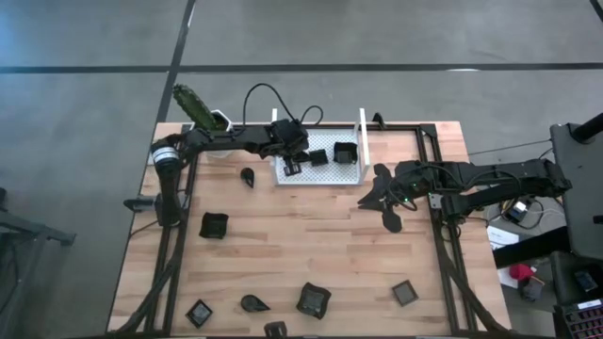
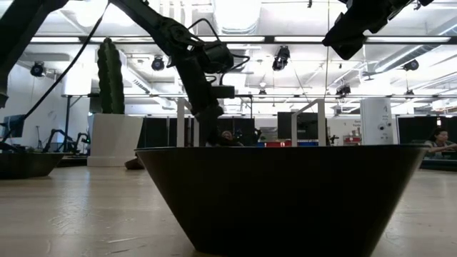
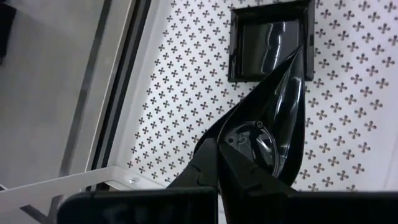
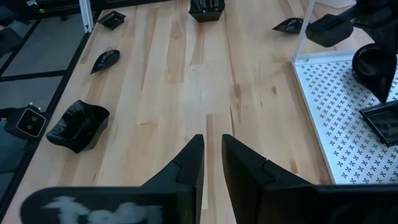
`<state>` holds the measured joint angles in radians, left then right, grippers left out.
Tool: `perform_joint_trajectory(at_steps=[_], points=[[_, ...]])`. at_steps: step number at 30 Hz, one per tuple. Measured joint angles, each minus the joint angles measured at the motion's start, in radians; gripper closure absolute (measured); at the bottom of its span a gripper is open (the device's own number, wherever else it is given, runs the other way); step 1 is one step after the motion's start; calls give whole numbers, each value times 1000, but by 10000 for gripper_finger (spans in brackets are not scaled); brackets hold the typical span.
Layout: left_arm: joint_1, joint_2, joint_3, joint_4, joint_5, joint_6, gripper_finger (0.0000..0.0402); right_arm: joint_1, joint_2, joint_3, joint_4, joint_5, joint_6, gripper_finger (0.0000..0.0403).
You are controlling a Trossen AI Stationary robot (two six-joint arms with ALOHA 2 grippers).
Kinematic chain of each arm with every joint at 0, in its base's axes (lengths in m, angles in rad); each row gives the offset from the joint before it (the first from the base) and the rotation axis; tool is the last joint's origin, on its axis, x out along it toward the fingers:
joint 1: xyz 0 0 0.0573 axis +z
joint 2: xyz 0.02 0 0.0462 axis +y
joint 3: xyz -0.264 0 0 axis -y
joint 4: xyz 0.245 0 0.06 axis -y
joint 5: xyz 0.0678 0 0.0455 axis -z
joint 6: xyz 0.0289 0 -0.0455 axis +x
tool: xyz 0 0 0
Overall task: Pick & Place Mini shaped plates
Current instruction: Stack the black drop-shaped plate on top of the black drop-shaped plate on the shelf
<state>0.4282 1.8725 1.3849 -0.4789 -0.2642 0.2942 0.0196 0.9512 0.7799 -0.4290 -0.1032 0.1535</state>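
My left gripper [image 1: 293, 167] hangs over the white perforated tray [image 1: 325, 175] at the table's far side, shut on a glossy dark teardrop plate [image 3: 280, 106] just above the tray floor [image 3: 180, 81]. A square plate [image 3: 270, 40] lies flat in the tray right past it, and a second square one [image 1: 345, 151] lies nearer the tray's right wall. Several more mini plates rest on the wooden table, among them a teardrop [image 1: 247, 176] and a square [image 1: 215, 225]. My right gripper [image 4: 212, 142] waits above the table right of the tray, narrowly open, with nothing between its fingers. My left gripper pinches the teardrop plate's rim at its wide, rounded end [image 3: 233, 134], one finger [image 3: 255, 165] inside the dish and one [image 3: 199, 158] outside. The fingers slant down from the table's left. The plate hangs clear of the tray floor, its pointed tip toward the square plate.
A white pot with a green cactus [image 1: 198, 105] stands at the far left corner, close to my left arm. The tray has upright sides [image 1: 361, 141]. Loose plates lie along the near edge [image 1: 314, 298], [image 1: 405, 294]; one [image 2: 285, 200] stands right before the low camera.
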Motion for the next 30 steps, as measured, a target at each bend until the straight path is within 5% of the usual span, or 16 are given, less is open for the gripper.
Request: perform_joint_trajectory(at_steps=[18,30], points=[[8,0,81,1,-29,20,402,0,0,0,0,0,-16,351],[8,1,112,-194,-46,42,401,0,0,0,0,0,-45,351]])
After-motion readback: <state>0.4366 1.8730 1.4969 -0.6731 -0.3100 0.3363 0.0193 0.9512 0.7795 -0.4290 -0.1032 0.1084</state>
